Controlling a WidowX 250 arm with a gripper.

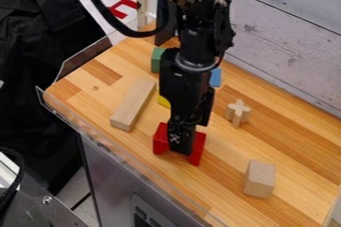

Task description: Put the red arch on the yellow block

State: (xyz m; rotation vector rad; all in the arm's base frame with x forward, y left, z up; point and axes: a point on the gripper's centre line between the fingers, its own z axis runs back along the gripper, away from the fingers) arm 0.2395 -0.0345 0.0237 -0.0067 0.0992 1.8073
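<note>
While a plain wooden block (259,178) stands closest to the viewer, towards the table's (230,144) lower right end, the red arch (160,140) sits farther left, nearer the front edge with the clear rim (113,150). Down over the arch's middle comes the black gripper (180,144), red showing on both sides of it; whether it is wide, narrow or holding the arch, I cannot tell. The arch appears to rest on the tabletop, apart from the yellow block.

Beyond, a small wooden cross (238,111) lies nearer the wall edge, and a long wooden bar (134,104) lies across from it, towards the left corner. Just beside the bar's far part is the yellow block (164,102), partly hidden behind the arm (190,32). Farther back are a blue block (216,77), near the wall edge, and a green block (157,59), nearer the upper left end.
</note>
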